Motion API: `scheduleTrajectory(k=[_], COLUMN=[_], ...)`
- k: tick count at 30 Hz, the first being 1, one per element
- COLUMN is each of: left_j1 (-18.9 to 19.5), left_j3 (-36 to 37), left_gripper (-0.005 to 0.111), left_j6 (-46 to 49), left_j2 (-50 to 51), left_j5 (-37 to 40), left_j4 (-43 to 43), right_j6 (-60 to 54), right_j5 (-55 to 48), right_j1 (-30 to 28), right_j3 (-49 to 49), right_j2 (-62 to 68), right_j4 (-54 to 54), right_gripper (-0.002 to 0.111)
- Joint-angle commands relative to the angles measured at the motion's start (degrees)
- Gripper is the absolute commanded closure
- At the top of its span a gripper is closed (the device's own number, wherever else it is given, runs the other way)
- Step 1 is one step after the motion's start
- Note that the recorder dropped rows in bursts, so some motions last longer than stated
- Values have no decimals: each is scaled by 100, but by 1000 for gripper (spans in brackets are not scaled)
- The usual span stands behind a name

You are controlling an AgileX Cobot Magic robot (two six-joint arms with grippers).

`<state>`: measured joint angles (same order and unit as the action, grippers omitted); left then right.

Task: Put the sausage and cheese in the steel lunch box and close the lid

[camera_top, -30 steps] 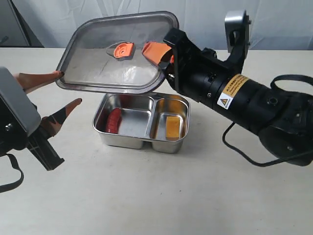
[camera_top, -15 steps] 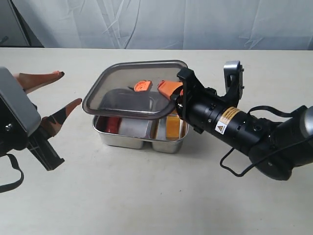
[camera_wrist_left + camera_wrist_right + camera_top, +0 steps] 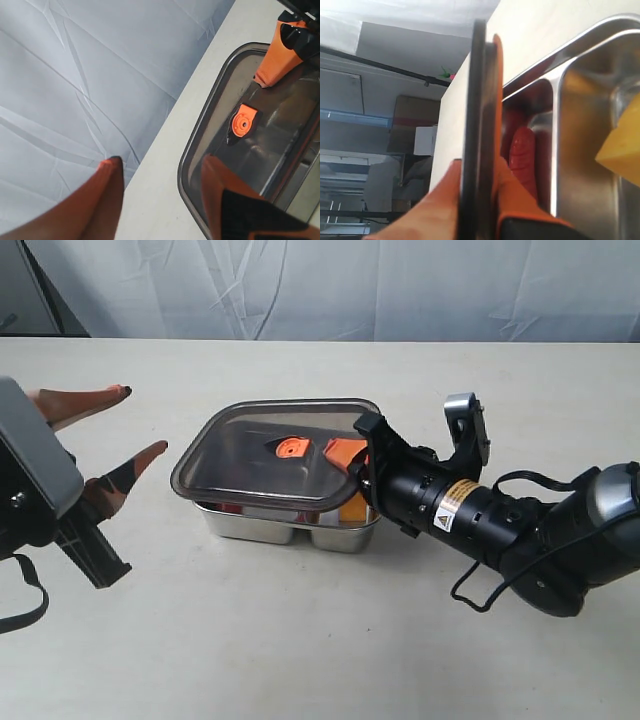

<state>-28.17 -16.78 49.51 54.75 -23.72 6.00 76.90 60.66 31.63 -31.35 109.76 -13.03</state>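
The right gripper (image 3: pixel 343 458) is clamped on the right edge of the dark smoky translucent lid (image 3: pixel 250 455) with a black rim, holding it slightly tilted just above the shiny rectangular steel lunch box (image 3: pixel 290 527) on the pale table (image 3: pixel 300 640). Inside, the glossy red ridged sausage (image 3: pixel 522 160) lies in one compartment and the yellow-orange cheese wedge (image 3: pixel 622 150) in the other. The left gripper (image 3: pixel 142 420) hangs well to the left, jaws apart and empty.

Not much to read here tbh. The only marking is a small sticker (image 3: pixel 450 505) on the black barrel of the right arm (image 3: pixel 500 525): part yellow, part white, with a black warning triangle on the white bit. There are lines of print next to it, but they're way too tiny to make out. No other readable text anywhere.
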Motion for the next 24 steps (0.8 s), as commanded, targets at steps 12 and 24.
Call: scheduleTrajectory(k=[12, 24], left_j1=[-34, -34], left_j3=[17, 17], left_gripper=[60, 60], left_j6=[-56, -56], left_j2=[-10, -10], left_j5=[-50, -50], left_j4=[29, 29], right_j6=[-1271, -1854], right_j5=[-1036, -1770], right_j1=[-30, -30], right_j3=[19, 19], right_j2=[34, 34], right_j4=[462, 462], right_gripper=[109, 109])
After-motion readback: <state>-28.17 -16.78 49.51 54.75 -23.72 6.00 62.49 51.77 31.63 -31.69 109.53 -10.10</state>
